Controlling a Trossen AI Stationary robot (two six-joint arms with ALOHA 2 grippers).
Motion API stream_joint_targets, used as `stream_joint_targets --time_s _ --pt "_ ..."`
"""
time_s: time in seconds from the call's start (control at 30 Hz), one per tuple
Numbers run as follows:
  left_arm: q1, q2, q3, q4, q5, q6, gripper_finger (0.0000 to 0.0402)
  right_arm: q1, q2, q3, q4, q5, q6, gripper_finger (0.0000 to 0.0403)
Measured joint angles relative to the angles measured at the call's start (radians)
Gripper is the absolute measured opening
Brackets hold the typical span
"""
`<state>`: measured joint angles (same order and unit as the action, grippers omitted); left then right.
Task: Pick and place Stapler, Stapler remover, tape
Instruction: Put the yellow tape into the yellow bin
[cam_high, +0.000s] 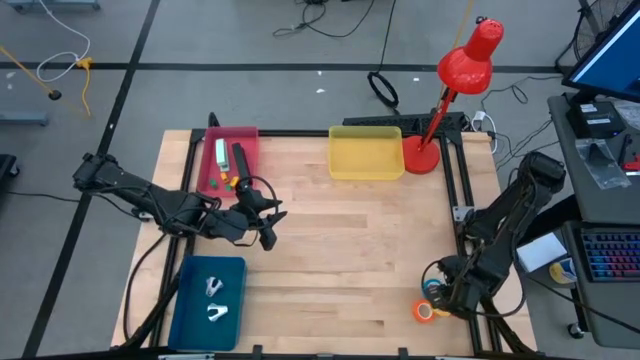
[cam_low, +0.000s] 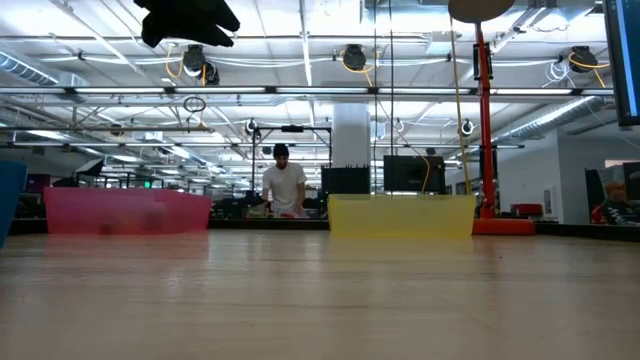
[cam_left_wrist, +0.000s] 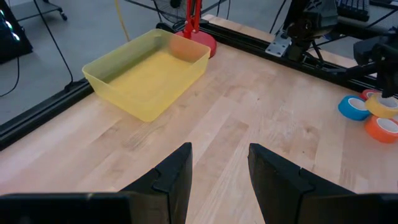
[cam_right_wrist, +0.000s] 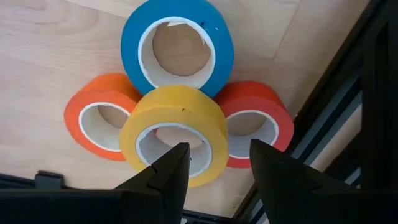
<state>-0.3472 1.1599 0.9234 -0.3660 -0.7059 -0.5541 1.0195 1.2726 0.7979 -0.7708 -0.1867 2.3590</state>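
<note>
Four tape rolls sit in a cluster near the table's right near corner. In the right wrist view the yellow roll (cam_right_wrist: 174, 127) lies on top of the blue roll (cam_right_wrist: 177, 43), the orange roll (cam_right_wrist: 99, 118) and the red roll (cam_right_wrist: 255, 121). My right gripper (cam_right_wrist: 217, 155) is open just above them. One finger is over the yellow roll's hole and the other is outside its wall. In the high view the rolls (cam_high: 427, 308) show beside my right gripper (cam_high: 442, 293). My left gripper (cam_high: 270, 220) hangs open over the table's left middle, holding nothing.
A pink tray (cam_high: 212, 172) at the far left holds a dark stapler (cam_high: 240, 160) and small items. An open yellow tray (cam_high: 366, 165) stands at the far middle, beside a red lamp base (cam_high: 420, 157). A blue tray (cam_high: 190, 310) at the near left holds staple removers (cam_high: 215, 300). A black frame rail (cam_right_wrist: 348, 124) runs beside the rolls.
</note>
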Motion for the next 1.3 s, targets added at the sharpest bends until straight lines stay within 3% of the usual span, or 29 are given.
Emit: stream_joint_targets --time_s 0.47,0.9,1.1,1.3 --pt "0.000 0.000 0.000 0.000 0.000 0.003 0.0157 0.004 0.094 0.000 0.031 -0.001 0.011 0.0155" --pt "0.000 0.000 0.000 0.001 0.000 0.002 0.0157 0.004 0.094 0.000 0.027 0.001 -0.005 0.0032" --pt "0.000 0.000 0.000 0.002 0.000 0.003 0.0157 0.004 0.044 0.000 -0.006 0.011 -0.017 0.0032" --pt "0.000 0.000 0.000 0.008 0.043 0.000 0.0157 0.004 -0.063 0.000 -0.056 0.137 -0.015 0.0035"
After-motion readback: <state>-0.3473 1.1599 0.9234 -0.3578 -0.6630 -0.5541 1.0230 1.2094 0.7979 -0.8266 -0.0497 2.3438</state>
